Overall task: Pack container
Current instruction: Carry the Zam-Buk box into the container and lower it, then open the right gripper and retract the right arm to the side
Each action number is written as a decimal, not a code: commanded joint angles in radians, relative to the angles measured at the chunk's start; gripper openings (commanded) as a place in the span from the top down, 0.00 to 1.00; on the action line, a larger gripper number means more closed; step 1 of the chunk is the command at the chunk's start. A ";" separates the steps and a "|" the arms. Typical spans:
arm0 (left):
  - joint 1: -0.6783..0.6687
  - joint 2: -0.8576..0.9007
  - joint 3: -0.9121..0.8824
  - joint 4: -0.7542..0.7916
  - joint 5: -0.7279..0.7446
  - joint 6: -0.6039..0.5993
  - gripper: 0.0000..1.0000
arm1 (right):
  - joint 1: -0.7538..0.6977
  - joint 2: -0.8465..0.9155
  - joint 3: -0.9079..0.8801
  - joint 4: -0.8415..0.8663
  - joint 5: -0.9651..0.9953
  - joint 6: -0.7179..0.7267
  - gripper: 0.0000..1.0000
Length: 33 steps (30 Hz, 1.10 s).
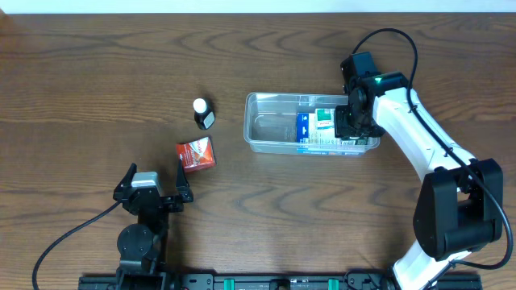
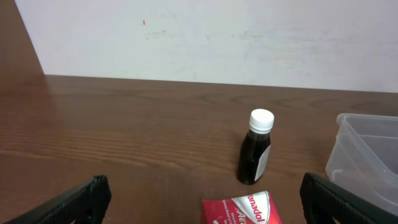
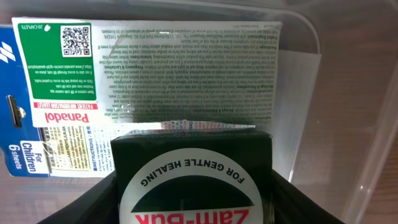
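The clear plastic container (image 1: 270,129) lies at centre right. A flat green and white Panadol box (image 1: 314,125) lies on a blue pack inside it, seen close in the right wrist view (image 3: 155,68). My right gripper (image 1: 352,121) hangs over the container's right end, letting go of a dark green Zam-Buk box (image 3: 193,180) just above the Panadol box. The container's wall shows beside it (image 3: 348,93). My left gripper (image 1: 153,187) is open and empty near the front, with a red Panadol box (image 1: 196,154) just ahead of it (image 2: 242,211).
A small dark bottle with a white cap (image 1: 201,113) stands upright left of the container and beyond the red box (image 2: 255,149). The container's left end shows at the right edge of the left wrist view (image 2: 367,155).
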 commanded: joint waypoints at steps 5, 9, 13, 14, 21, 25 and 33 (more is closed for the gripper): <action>0.004 -0.006 -0.023 -0.033 -0.008 0.016 0.02 | -0.003 0.003 0.000 -0.002 0.018 -0.006 0.36; 0.004 -0.006 -0.023 -0.033 -0.008 0.016 0.02 | -0.003 0.003 0.000 -0.001 0.018 -0.014 0.27; 0.004 -0.006 -0.023 -0.033 -0.008 0.017 0.02 | -0.003 0.003 0.000 -0.001 0.018 -0.030 0.23; 0.004 -0.006 -0.023 -0.033 -0.008 0.017 0.02 | -0.003 0.003 0.001 -0.001 0.018 -0.032 0.23; 0.004 -0.006 -0.023 -0.033 -0.008 0.016 0.02 | -0.003 -0.001 0.049 -0.030 0.014 -0.032 0.28; 0.004 -0.006 -0.023 -0.033 -0.008 0.017 0.02 | -0.010 -0.001 0.123 -0.093 0.013 -0.044 0.27; 0.004 -0.006 -0.023 -0.033 -0.008 0.016 0.02 | -0.098 -0.002 0.265 -0.180 0.024 -0.099 0.24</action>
